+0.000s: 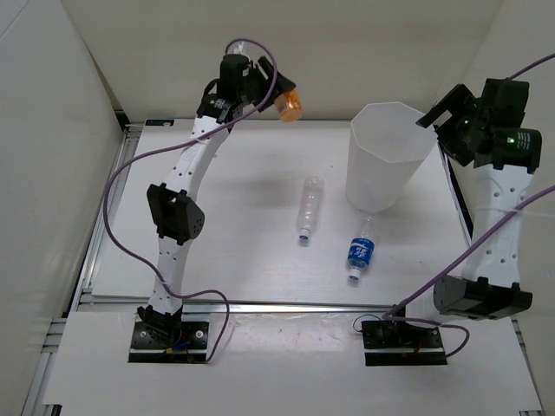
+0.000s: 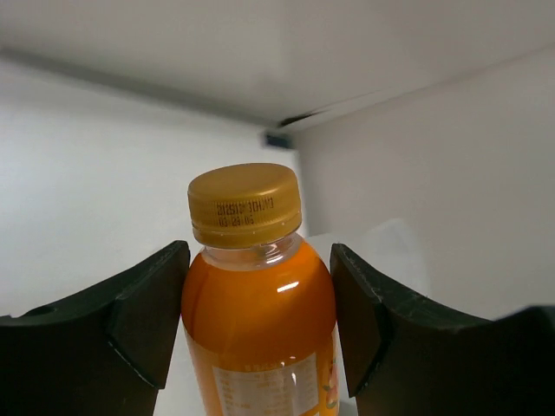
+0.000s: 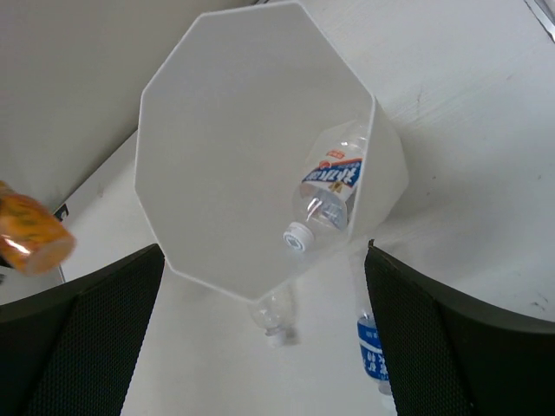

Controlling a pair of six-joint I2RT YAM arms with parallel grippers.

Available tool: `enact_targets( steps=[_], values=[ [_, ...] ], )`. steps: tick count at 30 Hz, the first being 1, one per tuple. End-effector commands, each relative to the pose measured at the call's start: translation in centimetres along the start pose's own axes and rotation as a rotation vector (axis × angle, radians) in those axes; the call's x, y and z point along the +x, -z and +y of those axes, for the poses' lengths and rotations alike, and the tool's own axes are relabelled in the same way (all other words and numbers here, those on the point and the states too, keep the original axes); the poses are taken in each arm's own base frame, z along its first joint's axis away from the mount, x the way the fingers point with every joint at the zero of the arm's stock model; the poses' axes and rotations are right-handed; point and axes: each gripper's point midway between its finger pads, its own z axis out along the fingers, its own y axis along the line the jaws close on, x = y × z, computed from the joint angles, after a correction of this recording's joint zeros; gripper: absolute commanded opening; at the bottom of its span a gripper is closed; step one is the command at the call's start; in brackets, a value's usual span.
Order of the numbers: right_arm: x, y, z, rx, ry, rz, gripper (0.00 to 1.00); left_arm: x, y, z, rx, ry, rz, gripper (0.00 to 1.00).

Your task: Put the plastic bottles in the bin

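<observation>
Orange plastic bottle, gold-yellow screw cap: two lines of dark dot-printed code on cap's side wall. Mostly digits, maybe a few letters. Chars too faint & small to read w/ certainty.

Pale label low on same bottle: rows of fine print, illegible.

Clear plastic bottle lying inside tall white faceted plastic bin: white label w/ bold blue chars & a red patch above them. Brand not readable.

Clear plastic bottle w/ blue label: white marks on the blue, too small to make out in top or right wrist view.

No other text, nos. or signs legible.
</observation>
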Motion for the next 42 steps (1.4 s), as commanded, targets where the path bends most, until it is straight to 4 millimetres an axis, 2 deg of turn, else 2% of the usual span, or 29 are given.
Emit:
enact_targets(
  steps=[1, 5, 7, 8, 13, 14, 17, 20, 23, 25, 27, 28, 29, 33, 34, 36, 37, 38, 39, 40, 41, 42],
  values=[
    [0.1, 5.0, -0.2, -0.004, 0.016, -0.043, 1.00, -5.2, 6.8, -13.1, 0.370, -0.020, -0.181, 0.34],
    [1.3, 9.9, -1.5, -0.009, 0.033, -0.102, 1.00, -5.0, 8.5, -19.5, 0.546, -0.097, -0.317, 0.32],
    [1.7, 11.4, -1.7, -0.016, 0.035, -0.129, 1.00, -4.6, 8.9, -21.3, 0.586, -0.118, -0.373, 0.34],
    [1.9, 12.3, -1.8, -0.027, 0.027, -0.144, 1.00, -3.0, 8.3, -22.2, 0.604, -0.126, -0.362, 0.34],
    [3.0, 13.3, -1.2, -0.056, -0.006, -0.096, 1.00, 2.0, 4.7, -22.7, 0.599, -0.133, -0.318, 0.35],
    [3.0, 13.6, -0.8, -0.076, -0.004, -0.097, 1.00, 3.5, 4.9, -23.7, 0.608, -0.142, -0.308, 0.35],
    [3.2, 13.9, -0.3, -0.107, -0.001, -0.089, 1.00, 6.7, 3.3, -24.1, 0.596, -0.164, -0.289, 0.36],
    [3.7, 13.7, -0.6, -0.107, 0.009, -0.075, 1.00, 8.0, 2.9, -24.3, 0.586, -0.187, -0.289, 0.36],
    [3.8, 14.3, -0.6, -0.112, 0.021, -0.083, 1.00, 8.0, 2.2, -24.0, 0.581, -0.184, -0.299, 0.40],
    [3.5, 15.3, -0.5, -0.116, 0.035, -0.112, 1.00, 7.8, 2.1, -23.9, 0.581, -0.200, -0.321, 0.43],
    [3.6, 16.1, -0.6, -0.121, 0.036, -0.120, 1.00, 8.6, 2.3, -24.3, 0.595, -0.204, -0.305, 0.43],
    [3.4, 17.4, -0.3, -0.134, 0.039, -0.138, 1.00, 9.0, 1.8, -23.8, 0.582, -0.205, -0.294, 0.44],
    [3.4, 17.5, 0.1, -0.146, 0.040, -0.128, 1.00, 10.0, 1.6, -23.9, 0.586, -0.222, -0.276, 0.44],
    [3.4, 18.5, 0.2, -0.153, 0.031, -0.138, 1.00, 12.1, 1.2, -24.2, 0.602, -0.254, -0.241, 0.53],
    [3.7, 18.5, 0.2, -0.156, 0.031, -0.125, 1.00, 12.7, 0.8, -23.6, 0.585, -0.275, -0.220, 0.62],
    [4.2, 19.1, 0.2, -0.171, 0.024, -0.125, 1.00, 13.3, 0.7, -23.4, 0.590, -0.293, -0.196, 0.66],
    [4.4, 18.8, 0.1, -0.165, 0.022, -0.115, 1.00, 13.3, 0.7, -23.4, 0.589, -0.306, -0.200, 0.68],
    [4.6, 19.0, -0.1, -0.167, 0.014, -0.116, 1.00, 14.1, 0.8, -23.6, 0.596, -0.311, -0.177, 0.76],
    [4.7, 19.2, -0.1, -0.173, 0.015, -0.125, 1.00, 13.6, 1.5, -24.1, 0.605, -0.321, -0.190, 0.84],
    [4.8, 19.0, -0.2, -0.168, 0.014, -0.118, 1.00, 13.6, 1.6, -24.0, 0.601, -0.343, -0.195, 0.98],
    [5.1, 18.5, -0.4, -0.157, 0.011, -0.103, 1.00, 14.0, 2.0, -24.2, 0.599, -0.362, -0.187, 1.00],
    [5.6, 18.5, -0.4, -0.166, 0.012, -0.087, 1.00, 13.1, 3.4, -25.0, 0.612, -0.391, -0.212, 1.00]
  ],
)
